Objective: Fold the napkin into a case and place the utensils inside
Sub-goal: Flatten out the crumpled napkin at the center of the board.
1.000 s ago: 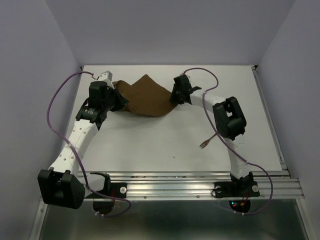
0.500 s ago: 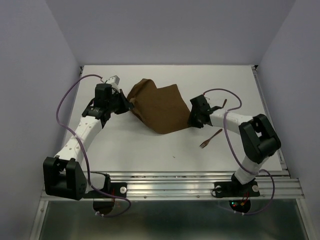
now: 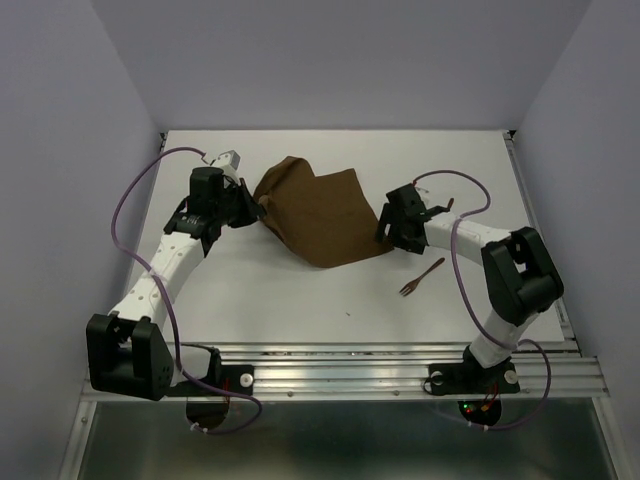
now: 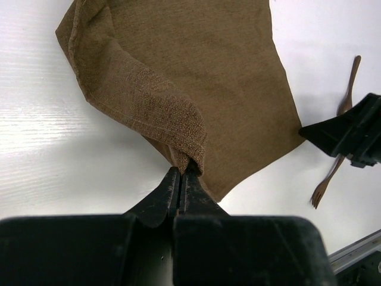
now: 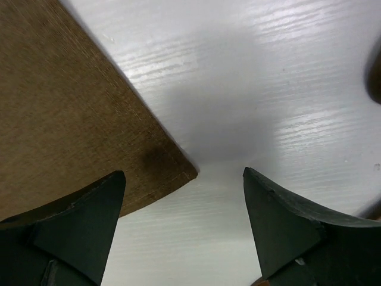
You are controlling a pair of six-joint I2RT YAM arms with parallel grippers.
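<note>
**Top external:** A dark brown napkin [image 3: 320,215] lies loosely rumpled at the middle of the white table [image 3: 300,300], toward its far half, between two robot arms. The left gripper [image 3: 254,212] meets the cloth's left edge, where the fabric is bunched and lifted. The right gripper [image 3: 388,230] sits at the cloth's near right corner. A small dark fork [image 3: 422,277] lies on the bare table just beside the right arm, apart from the napkin, tines toward the near edge.

**Left wrist:** The left gripper [image 4: 180,176] has its jaws pressed together on a pinched ridge of the napkin [image 4: 196,71], which fans out flat beyond the fold. On the right, the black tip of the right gripper [image 4: 348,134] touches or hovers at the cloth's corner. The fork [image 4: 327,182] shows below it. A second slim brown utensil, probably the spoon [image 4: 352,77], lies above it, partly hidden.

**Right wrist:** The right gripper [image 5: 184,223] holds its jaws spread wide and grips nothing. The napkin [image 5: 71,119] fills the left of the view, its corner lying flat on the table [image 5: 268,89] between the two jaws, one of them above the cloth.
</note>
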